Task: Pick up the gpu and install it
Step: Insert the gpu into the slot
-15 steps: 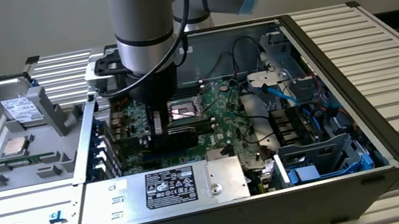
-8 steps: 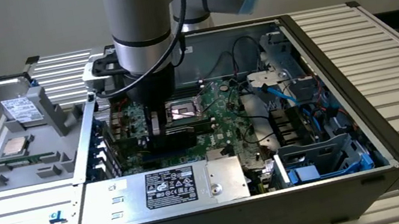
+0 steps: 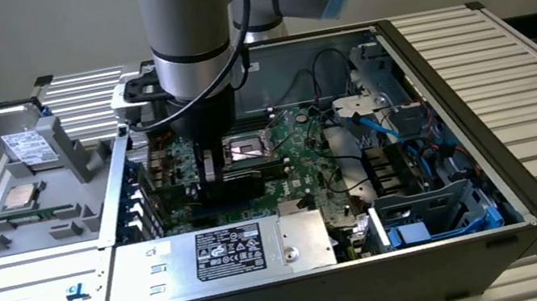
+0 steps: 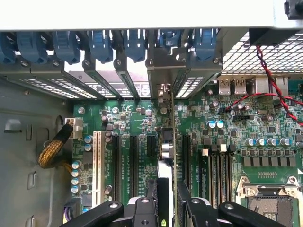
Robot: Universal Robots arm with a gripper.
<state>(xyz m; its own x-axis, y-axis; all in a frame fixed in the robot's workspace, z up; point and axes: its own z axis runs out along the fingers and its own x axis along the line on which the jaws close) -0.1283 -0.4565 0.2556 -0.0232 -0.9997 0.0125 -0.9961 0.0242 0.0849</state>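
Item one, gripper (image 4: 166,188): I see it low inside the open case (image 3: 446,39), its two black fingers (image 4: 152,189) clamped on the gpu (image 4: 166,144). Item two, gpu: it stands on edge between the fingers, thin side toward the wrist camera. It sits over the motherboard (image 4: 132,118) and runs parallel to the black slots (image 4: 132,165). Its far end meets a metal bracket (image 4: 163,71) at the row of rear openings under the blue clips (image 4: 99,45). I cannot tell whether its lower edge is seated in a slot or sits just above one. Item three, arm (image 3: 187,41): in the exterior view it comes straight down into the case, and the gripper (image 3: 208,169) sits just beside the CPU socket (image 3: 246,150), on the exterior view's left of it. Item four, board fittings: one white slot (image 4: 97,163) beside the black ones, red and black wires (image 4: 265,97) crossing the board near the rear ports, and a braided cable (image 4: 52,149) against the grey case wall. Item five, surroundings: a labelled power supply (image 3: 226,252) at the case edge nearest the exterior camera, and blue cables (image 3: 379,128) on the exterior view's right. Outside the case on the exterior view's left is a grey tray (image 3: 0,244) bearing a drive (image 3: 25,146) and a chip (image 3: 20,196).
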